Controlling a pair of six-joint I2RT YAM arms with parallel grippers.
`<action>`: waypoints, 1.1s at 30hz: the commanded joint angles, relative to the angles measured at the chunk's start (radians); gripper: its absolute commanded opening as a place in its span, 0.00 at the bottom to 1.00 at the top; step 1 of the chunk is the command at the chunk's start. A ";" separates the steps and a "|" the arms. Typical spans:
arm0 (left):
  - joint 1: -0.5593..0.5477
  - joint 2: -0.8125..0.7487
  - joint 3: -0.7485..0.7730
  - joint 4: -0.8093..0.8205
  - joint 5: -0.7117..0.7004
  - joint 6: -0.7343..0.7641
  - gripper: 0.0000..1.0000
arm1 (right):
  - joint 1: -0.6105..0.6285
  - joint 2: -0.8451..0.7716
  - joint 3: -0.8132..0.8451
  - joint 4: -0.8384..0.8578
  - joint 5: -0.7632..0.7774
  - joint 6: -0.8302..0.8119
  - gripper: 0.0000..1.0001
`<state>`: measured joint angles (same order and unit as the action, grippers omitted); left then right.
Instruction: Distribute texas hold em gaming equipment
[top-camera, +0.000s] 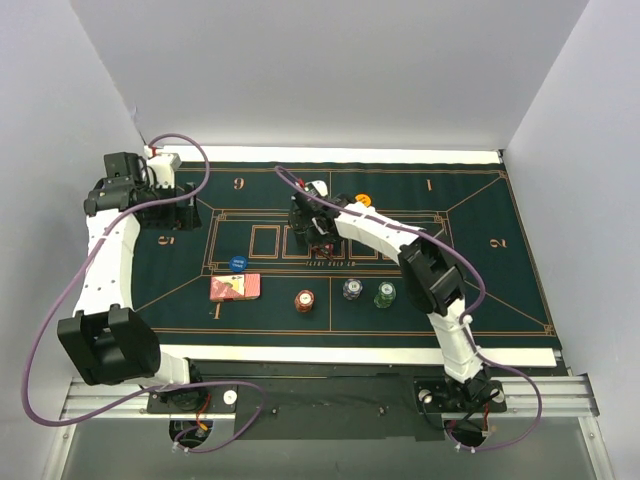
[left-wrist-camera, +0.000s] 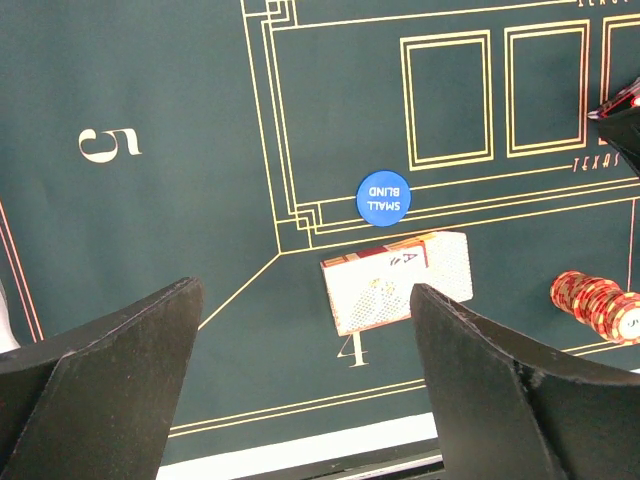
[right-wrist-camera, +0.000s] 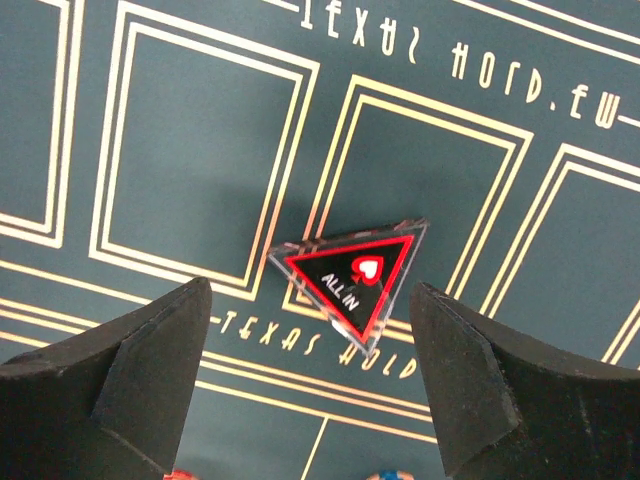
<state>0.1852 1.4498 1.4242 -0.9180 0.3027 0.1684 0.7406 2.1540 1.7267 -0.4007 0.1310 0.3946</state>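
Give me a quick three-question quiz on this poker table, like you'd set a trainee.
1. True or false: the triangular ALL IN marker lies on the mat under the right hand, whose open fingers do not touch it.
2. The blue disc beside the card deck reads: A) DEALER, B) SMALL BLIND, C) BIG BLIND?
3. How many chip stacks stand in a row right of the deck?
Key: 1 true; 2 B; 3 three: red stack, dark stack, green stack.

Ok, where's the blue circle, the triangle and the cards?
Blue circle (left-wrist-camera: 383, 198): left wrist view, its printed middle.
Triangle (right-wrist-camera: 355, 280): right wrist view, its black centre.
Cards (left-wrist-camera: 395, 285): left wrist view, the middle of the top surface.
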 joint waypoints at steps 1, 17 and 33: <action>0.007 -0.034 -0.005 -0.007 0.006 0.002 0.96 | -0.010 0.058 0.042 -0.039 0.042 -0.022 0.74; 0.013 -0.020 -0.033 0.018 -0.024 0.028 0.96 | -0.144 -0.080 -0.232 -0.001 0.146 0.081 0.51; 0.013 -0.011 0.013 -0.013 -0.019 0.079 0.96 | -0.553 -0.448 -0.605 -0.171 0.395 0.233 0.37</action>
<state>0.1917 1.4406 1.3781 -0.9207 0.2729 0.2150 0.2302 1.8198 1.1809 -0.4725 0.4309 0.5846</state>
